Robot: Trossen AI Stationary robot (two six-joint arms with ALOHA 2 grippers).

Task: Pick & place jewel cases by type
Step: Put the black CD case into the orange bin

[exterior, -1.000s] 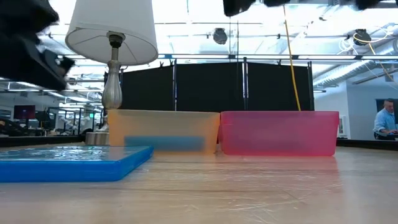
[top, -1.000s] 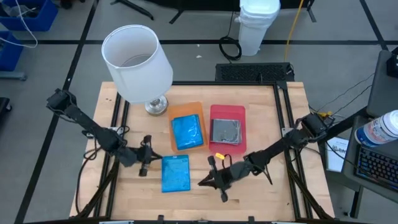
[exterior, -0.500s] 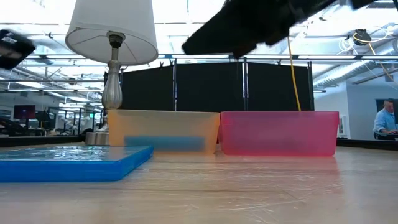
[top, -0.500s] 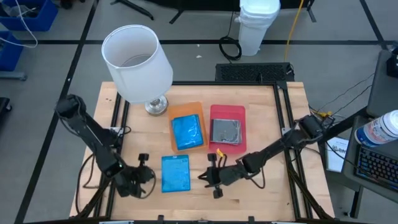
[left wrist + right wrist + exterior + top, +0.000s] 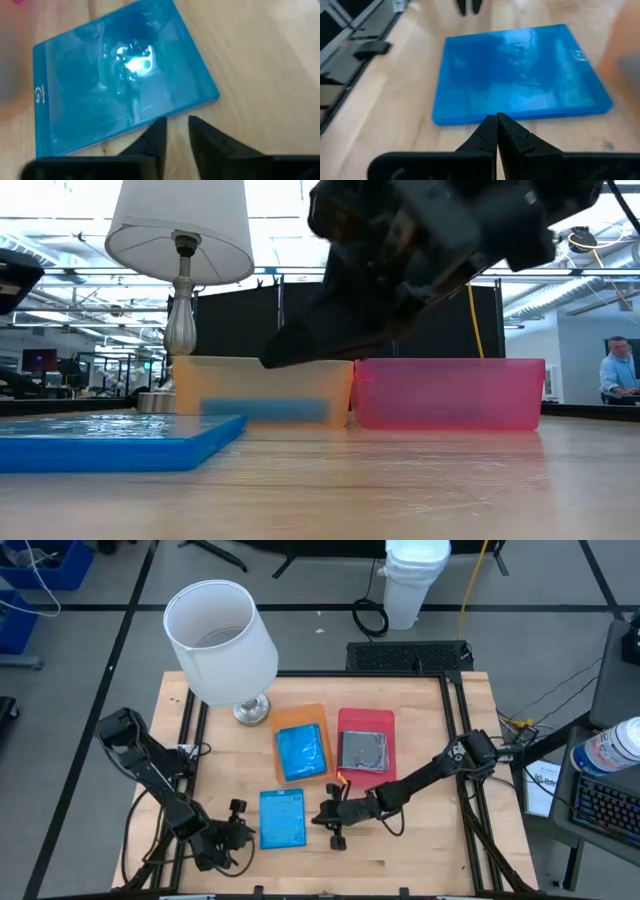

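Observation:
One translucent blue jewel case [image 5: 282, 818] lies flat on the table near its near edge, also seen in the low view [image 5: 115, 440]. My left gripper [image 5: 244, 830] sits just left of it, fingers a narrow gap apart [image 5: 176, 127], tips short of the case's edge [image 5: 125, 75]. My right gripper [image 5: 320, 817] is shut, right of the case, pointing at its edge [image 5: 520, 75]. In the low view its tips [image 5: 270, 362] hang above the table. A second blue case [image 5: 302, 753] lies in the orange tray [image 5: 300, 716]. A dark case [image 5: 363, 751] lies in the red tray [image 5: 366, 718].
A lamp with a white shade [image 5: 222, 640] stands at the far left of the table, its base [image 5: 252, 710] beside the orange tray. The two trays sit side by side mid-table [image 5: 262, 390] [image 5: 450, 392]. Bare wood lies near the right and near edges.
My left gripper has swung toward the table's near edge and now sits low beside the loose blue case's left side. My right gripper has turned, staying shut beside the case's right edge, and has come down into the low view. The case has not moved.

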